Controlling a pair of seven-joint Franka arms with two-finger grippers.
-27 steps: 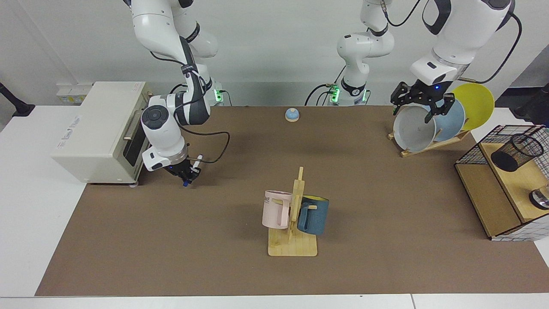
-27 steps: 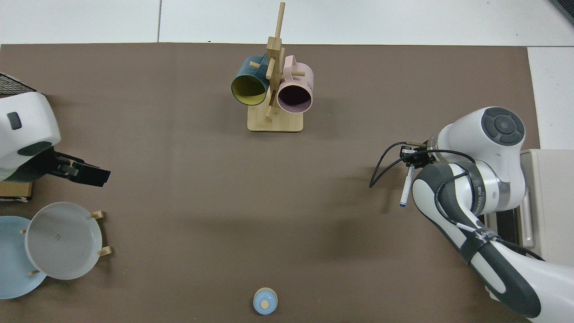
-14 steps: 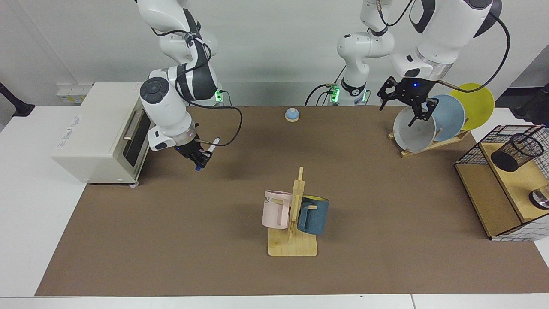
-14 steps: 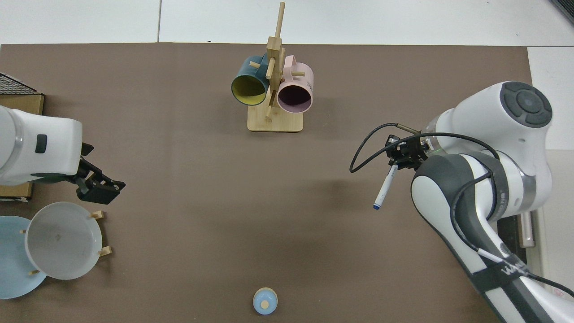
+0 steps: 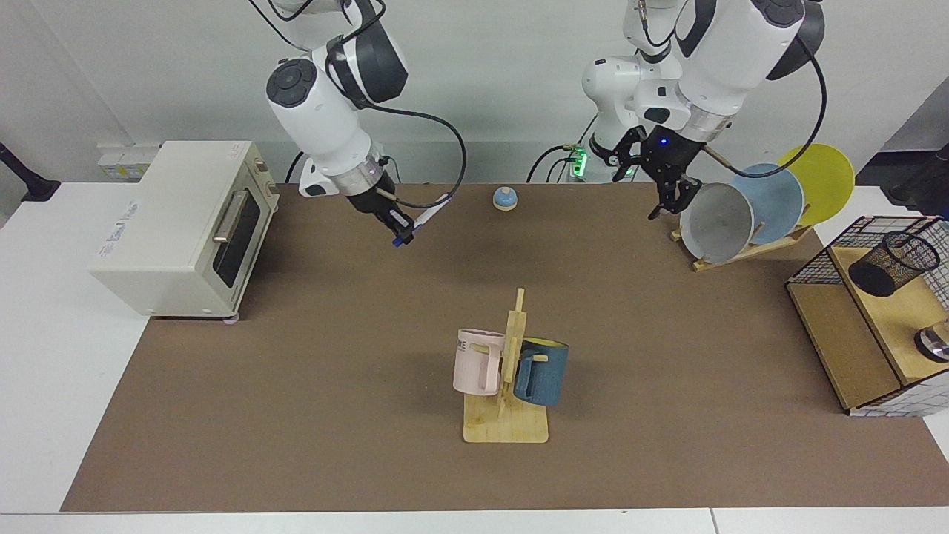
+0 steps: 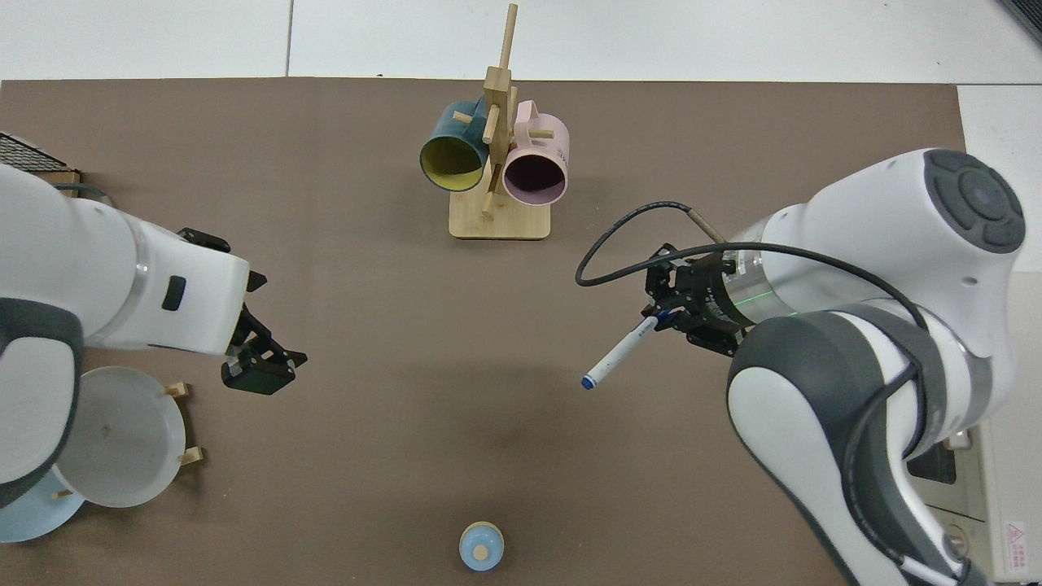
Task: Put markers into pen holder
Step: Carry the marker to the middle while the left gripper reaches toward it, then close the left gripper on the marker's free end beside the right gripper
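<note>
My right claw (image 5: 397, 226) grips the marker (image 6: 620, 352) by its blue-capped end, held aloft over the brown bench (image 5: 296, 386). My left claw (image 5: 671, 194) hangs open beside the grey plate (image 5: 715, 222). The pen holder (image 5: 893, 263) sits upright on the wire rack's shelf.

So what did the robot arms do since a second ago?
The right gripper, shut on the marker, lifted it from beside the toaster oven and carried it toward the table's middle. The left gripper, empty, swung away from the plates toward the middle too. The pen holder, mugs and bell stayed put.
</note>
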